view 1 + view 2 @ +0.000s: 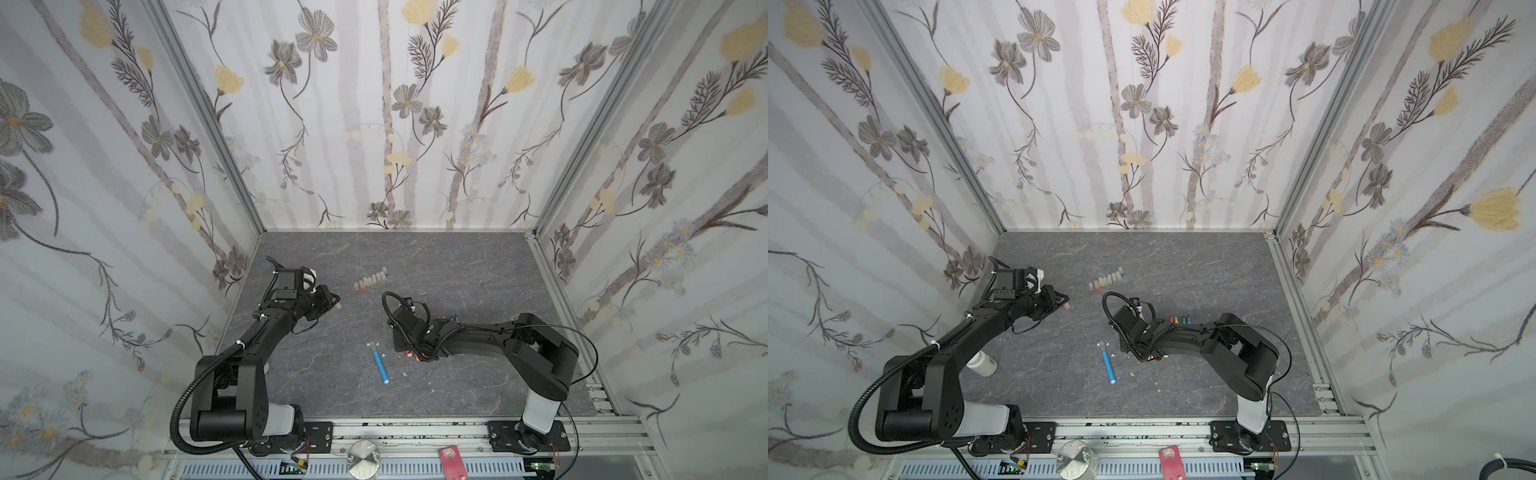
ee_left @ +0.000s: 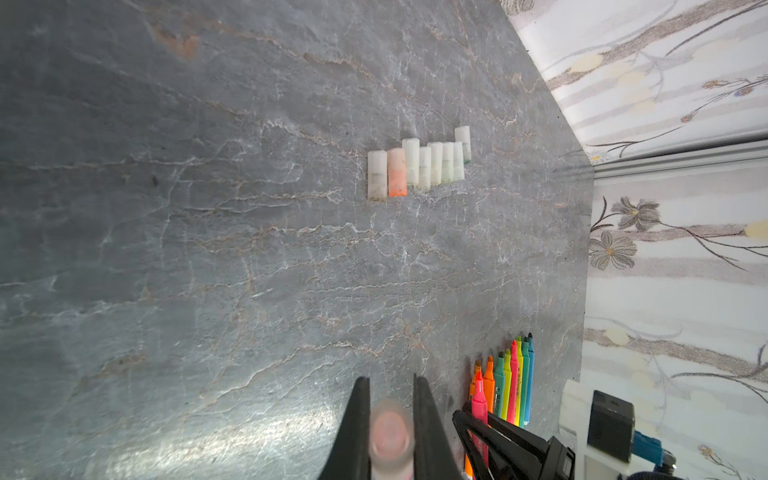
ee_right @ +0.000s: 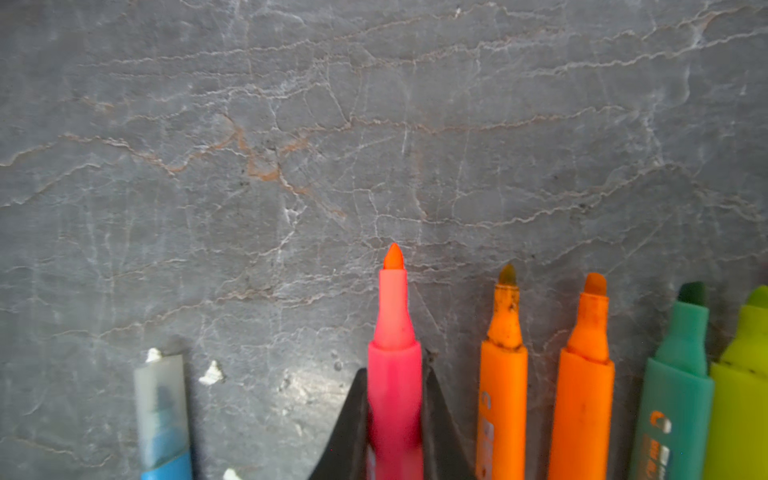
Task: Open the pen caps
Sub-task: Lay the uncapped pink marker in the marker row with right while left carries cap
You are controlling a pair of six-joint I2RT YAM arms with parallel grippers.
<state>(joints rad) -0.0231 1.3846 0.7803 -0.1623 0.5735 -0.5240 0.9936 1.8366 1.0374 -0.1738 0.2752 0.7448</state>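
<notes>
Closest in, a pink-tinted cap [image 2: 390, 434] sits clamped between the fingers of the left claw [image 2: 390, 382], off any pen; the right claw [image 3: 395, 365] is closed on the barrel of a pink pen [image 3: 394, 316], its tip bare; just beside that lie the other uncapped pens [image 3: 582, 395], orange, green and yellow, side by side on the grey worktop [image 1: 457, 270]; on the claw's other side a blue pen [image 3: 166, 469] lies alone with its frosted cap [image 3: 160, 390] still on; farther back, eight loose caps [image 2: 419, 166] lie in a tight row, one tinted orange.
</notes>
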